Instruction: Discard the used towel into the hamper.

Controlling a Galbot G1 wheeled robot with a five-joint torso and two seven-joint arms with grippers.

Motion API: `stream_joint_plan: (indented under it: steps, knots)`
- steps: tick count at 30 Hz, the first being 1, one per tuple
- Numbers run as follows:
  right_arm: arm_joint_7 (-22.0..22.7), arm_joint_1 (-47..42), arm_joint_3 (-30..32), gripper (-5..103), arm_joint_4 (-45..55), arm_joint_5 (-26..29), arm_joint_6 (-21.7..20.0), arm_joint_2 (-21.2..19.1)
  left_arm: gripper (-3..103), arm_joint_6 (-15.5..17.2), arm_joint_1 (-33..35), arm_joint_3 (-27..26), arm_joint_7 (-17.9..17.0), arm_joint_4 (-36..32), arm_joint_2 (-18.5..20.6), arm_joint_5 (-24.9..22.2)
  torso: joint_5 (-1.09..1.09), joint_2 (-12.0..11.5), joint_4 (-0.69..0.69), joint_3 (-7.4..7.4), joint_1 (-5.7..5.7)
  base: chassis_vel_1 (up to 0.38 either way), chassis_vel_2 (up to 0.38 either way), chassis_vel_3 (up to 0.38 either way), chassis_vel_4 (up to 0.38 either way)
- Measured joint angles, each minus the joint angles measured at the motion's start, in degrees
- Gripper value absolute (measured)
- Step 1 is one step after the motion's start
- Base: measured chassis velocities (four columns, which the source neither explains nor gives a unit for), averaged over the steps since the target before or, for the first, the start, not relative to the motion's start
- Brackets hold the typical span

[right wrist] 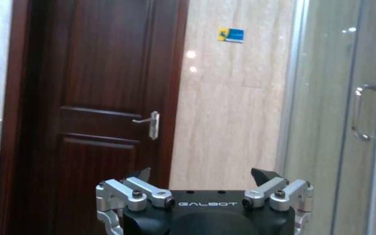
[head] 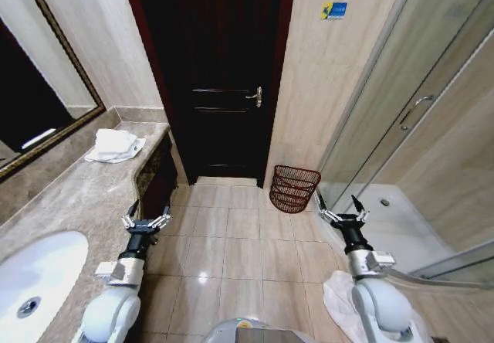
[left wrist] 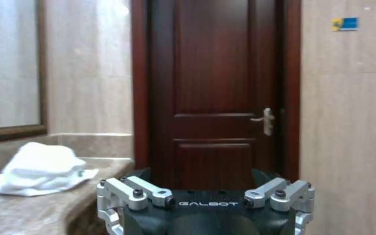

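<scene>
- Two arms low & forward, nearest the robot: left gripper [head: 146,222] beside the counter [head: 73,196] edge, right gripper [head: 343,215] across the tiled floor [head: 224,242] from the counter, by the shower door [head: 401,119].
- Left gripper fingers spread apart, holding nothing; right gripper fingers [right wrist: 264,174] apart too, nothing between.
- Sink [head: 31,277] set in counter's near end, well apart from the towel.
- Towel [head: 114,144], white, crumpled, lies on counter's far end under the mirror [head: 35,88]; left wrist view shows the same towel [left wrist: 41,169] heaped on the marble.
- Hamper [head: 294,188], dark reddish-brown wire, upright on the floor, well apart from counter, against the beige wall betw. door & shower.
- Dark wood door [head: 212,73] shut, just past counter's far end; handle [head: 255,94] on hamper side.
- Blue sticker [head: 333,10] high on wall above hamper.
</scene>
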Motion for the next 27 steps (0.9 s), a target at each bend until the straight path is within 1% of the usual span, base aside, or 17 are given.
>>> stream_joint_plan:
  steps: [2, 5, 7, 11, 14, 15, 18, 21, 23, 27]
  knots:
    - [-0.5, 0.0, -1.1, 100, 0.6, -1.1, -0.1, 1.1, 100, 1.4, -1.4, 0.5, 1.4, -0.4, -0.5, 0.0, -0.01, 0.0, 0.0, 0.0, 0.0, 0.0, 0.0, 0.0, 0.0]
    - [-0.8, -0.6, -1.4, 100, 1.6, -1.3, -0.6, 1.7, 100, 1.8, -2.1, 0.8, 1.5, -0.5, -1.1, 0.0, -0.01, 0.0, -0.01, 0.0, 0.0, 0.0, 0.0, 0.0, 0.0]
    - [-0.8, -2.1, -1.7, 100, 4.1, -1.0, -3.3, 2.1, 100, 2.3, -2.7, 0.9, 1.4, -0.8, -2.0, 0.1, -0.01, 0.0, -0.01, 0.0, 0.0, 0.0, 0.0, 0.0, 0.0]
    - [-0.7, -3.2, -1.7, 100, 5.3, 0.1, -4.8, 1.9, 100, 2.2, -2.9, 0.9, 1.1, -0.8, -2.5, 1.0, -0.01, 0.0, -0.01, 0.0, 0.0, 0.0, 0.0, 0.0, 0.0]
    - [-0.5, -3.8, -1.3, 100, 5.8, 0.3, -5.3, 1.8, 100, 1.2, -2.6, 0.7, 2.7, -0.7, -2.8, 2.4, -0.01, 0.0, -0.01, 0.0, 0.0, 0.0, 0.0, 0.0, 0.0]
    - [-0.5, -3.8, -1.3, 100, 5.8, 0.3, -5.3, 1.8, 100, 1.2, -2.6, 0.7, 2.7, -0.7, -2.8, 2.4, -0.01, 0.0, -0.01, 0.0, 0.0, 0.0, 0.0, 0.0, 0.0]
    - [-0.2, -4.1, -1.4, 100, 6.8, 0.0, -6.6, 1.8, 100, -0.6, -2.2, 0.7, 4.2, -0.6, -3.2, 3.8, -0.01, 0.0, 0.0, 0.0, 0.0, 0.0, 0.0, 0.0, 0.0]
    - [-0.1, -4.1, -1.6, 100, 7.2, -0.1, -7.1, 1.8, 100, -0.9, -2.1, 0.9, 4.0, -0.6, -3.5, 3.9, -0.01, 0.0, 0.0, 0.0, 0.0, 0.0, 0.0, 0.0, 0.0]
    - [-0.1, -4.1, -1.7, 100, 7.6, -0.2, -7.3, 1.8, 100, -1.2, -2.3, 1.3, 2.9, -0.3, -3.7, 3.9, -0.01, 0.0, 0.0, 0.0, 0.0, 0.0, 0.0, 0.0, 0.0]
    - [0.7, -4.0, -1.6, 100, 7.9, -0.1, -7.6, 1.8, 100, -1.4, -2.0, 1.2, 2.7, -0.2, -3.6, 3.8, -0.01, 0.0, 0.0, 0.0, 0.0, 0.0, 0.0, 0.0, 0.0]
